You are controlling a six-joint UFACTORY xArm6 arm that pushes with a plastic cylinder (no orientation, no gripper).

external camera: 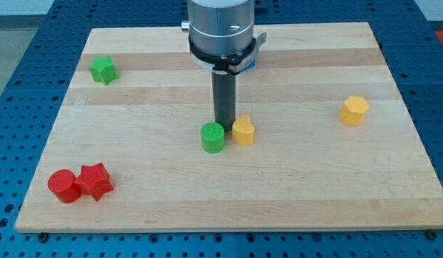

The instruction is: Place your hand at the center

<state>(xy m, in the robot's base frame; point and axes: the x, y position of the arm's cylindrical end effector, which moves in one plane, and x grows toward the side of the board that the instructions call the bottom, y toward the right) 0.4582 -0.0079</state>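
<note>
My tip (pixel 224 127) rests on the wooden board (pixel 293 186) near its middle. It stands just behind and between a green cylinder (pixel 213 137) on its left and a yellow heart-shaped block (pixel 244 131) on its right, very close to both. A blue block (pixel 249 63) is mostly hidden behind the arm's body near the view's top.
A green star block (pixel 103 69) lies at the upper left. A yellow hexagonal block (pixel 355 110) lies at the right. A red cylinder (pixel 63 185) and a red star block (pixel 94 180) touch each other at the lower left. Blue perforated table surrounds the board.
</note>
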